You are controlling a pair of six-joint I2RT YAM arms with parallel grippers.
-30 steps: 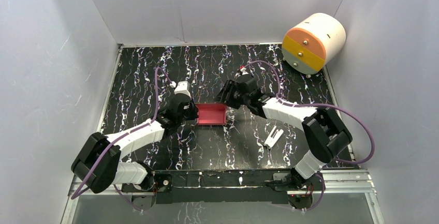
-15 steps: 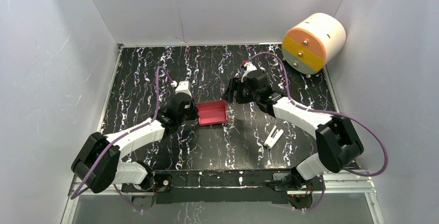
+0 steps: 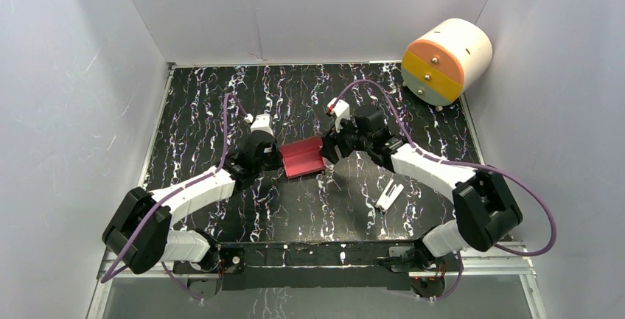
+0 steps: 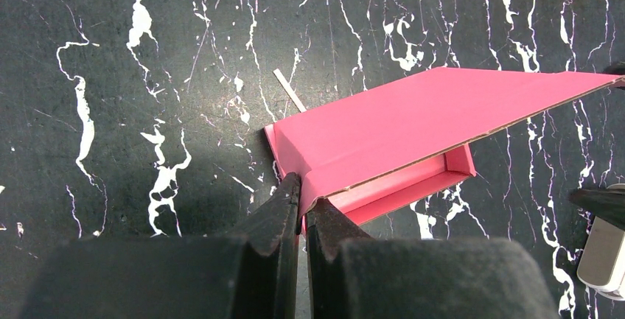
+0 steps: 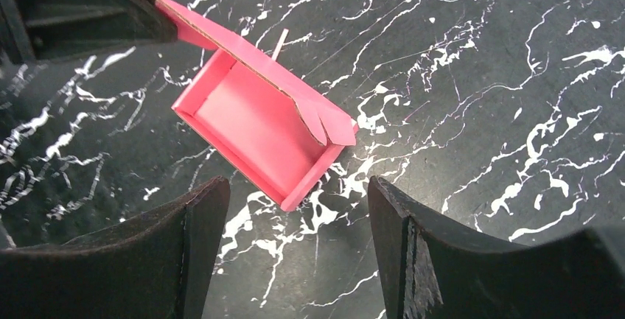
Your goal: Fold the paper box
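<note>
One paper box [image 4: 413,124]: pink-red thin card, at the centre of the overhead view, resting on the black marbled desk [image 3: 206,98] between the two pincers. The shallow tray is formed. The lid flap stands raised at a slant, not shut, with a small tuck tab at its free end.

Handling, as judged: very light, thin and easily creased. It is likely to skid on the smooth desk unless pinned, and to crush under a hard pinch. Best holds are a folded wall edge or the lid's free rim, not the flat middle.

One left pincer [image 4: 301,190]: fingers together, clamped on the raised lid at a free corner.

One right pincer [image 5: 295,186]: fingers apart, hanging over the open tray end and holding nothing. Whether it brushes the card cannot be told.

One small white clip [image 3: 388,196]: lower right of the overhead view, well apart from the box.

One white-and-orange cylinder [image 3: 446,61]: upper right corner of that view.

One thin pale sliver [image 4: 289,89]: lying just beside the box corner.
</note>
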